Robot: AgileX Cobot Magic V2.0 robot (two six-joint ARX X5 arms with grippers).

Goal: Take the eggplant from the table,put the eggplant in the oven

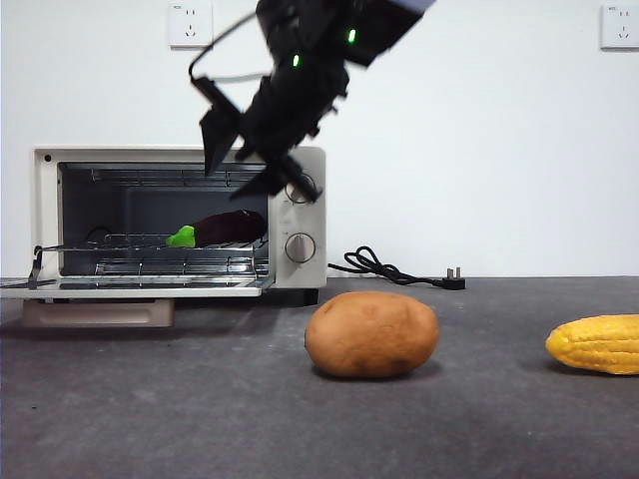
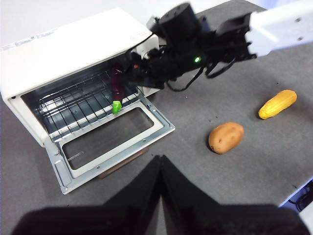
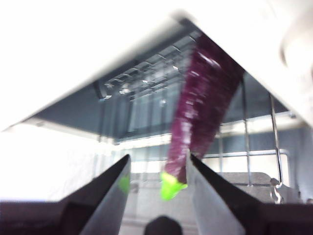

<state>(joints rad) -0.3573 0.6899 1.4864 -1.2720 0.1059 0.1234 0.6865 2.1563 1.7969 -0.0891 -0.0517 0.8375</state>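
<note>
The eggplant lies on the oven rack. The right end effector hovers outside with jaws apart and empty; the left waits, closed. Pulling away carelessly could knock the oven front.

Black tool — green lights, white forearm

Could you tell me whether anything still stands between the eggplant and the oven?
Nothing visible does: the eggplant already lies on the wire rack inside the open oven, with the right pincer open just outside.
</note>
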